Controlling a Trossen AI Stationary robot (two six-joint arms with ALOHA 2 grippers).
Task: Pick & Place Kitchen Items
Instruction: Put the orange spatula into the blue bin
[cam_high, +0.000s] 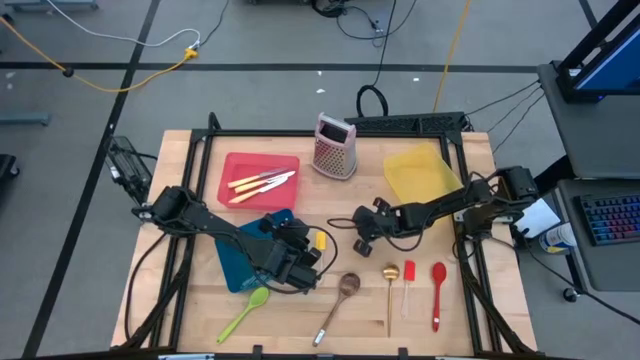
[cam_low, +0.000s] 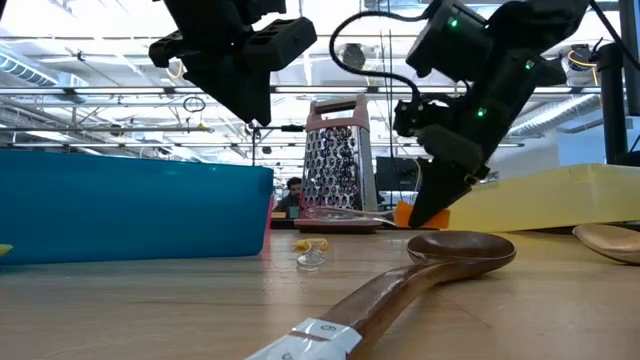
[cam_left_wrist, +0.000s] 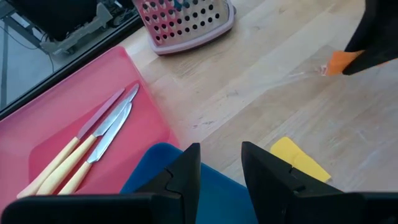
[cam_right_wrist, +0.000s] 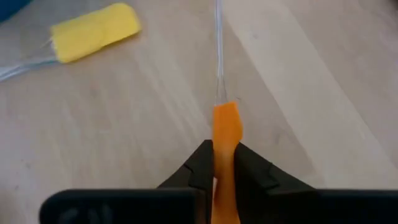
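Note:
My right gripper (cam_high: 360, 238) is near the table's middle, shut on a little orange spatula (cam_right_wrist: 225, 127) with a clear handle (cam_right_wrist: 219, 50). My left gripper (cam_high: 305, 268) hovers open over the right edge of the blue tray (cam_high: 245, 262) with nothing between its fingers (cam_left_wrist: 186, 177). A yellow spatula (cam_high: 320, 240) lies flat on the wood between the two grippers. Cream-handled knives (cam_high: 260, 183) lie in the red tray (cam_high: 240, 165). Along the near edge lie a green spoon (cam_high: 245, 310), a wooden spoon (cam_high: 340, 298), a gold spoon (cam_high: 390, 290), a red spatula (cam_high: 408, 282) and a red spoon (cam_high: 437, 292). My right gripper pinches the spatula's orange head (cam_right_wrist: 225, 140) between its two fingers, which slant down from the table's right side. The flat head stands on edge in the hold. The clear handle runs straight on beyond the fingertips, low over the wood; whether its far end touches, I cannot tell.
A metal grater (cam_high: 335, 147) stands at the far middle of the table. A yellow tray (cam_high: 420, 172) lies at the far right, under my right arm. Bare wood shows between the red tray and the yellow tray.

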